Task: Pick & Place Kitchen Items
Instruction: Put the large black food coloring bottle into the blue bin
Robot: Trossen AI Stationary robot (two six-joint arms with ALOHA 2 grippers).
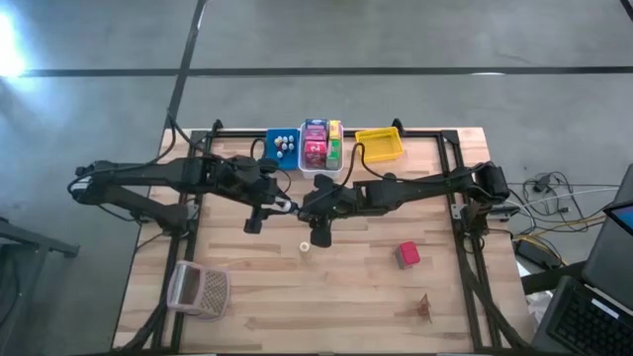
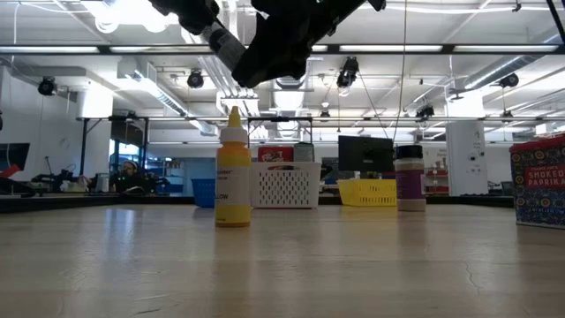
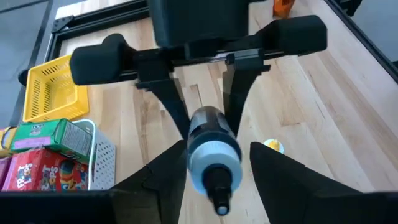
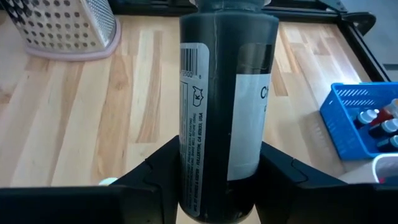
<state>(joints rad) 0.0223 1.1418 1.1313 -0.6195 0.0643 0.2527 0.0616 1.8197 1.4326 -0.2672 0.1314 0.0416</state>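
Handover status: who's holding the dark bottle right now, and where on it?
The right gripper clamps the dark bottle at its base end, the left gripper is open around its grey cap end.

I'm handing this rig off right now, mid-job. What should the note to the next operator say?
Right gripper: shut on the dark bottle, held up over the middle of the table.
Left gripper: at the bottle's cap end, facing the right one. It is open, not gripping.
Done: boxes sit in the white bin, small bottles in the blue bin.
Left: the yellow bottle and the red box stand loose on the table, and the dark bottle needs a bin.
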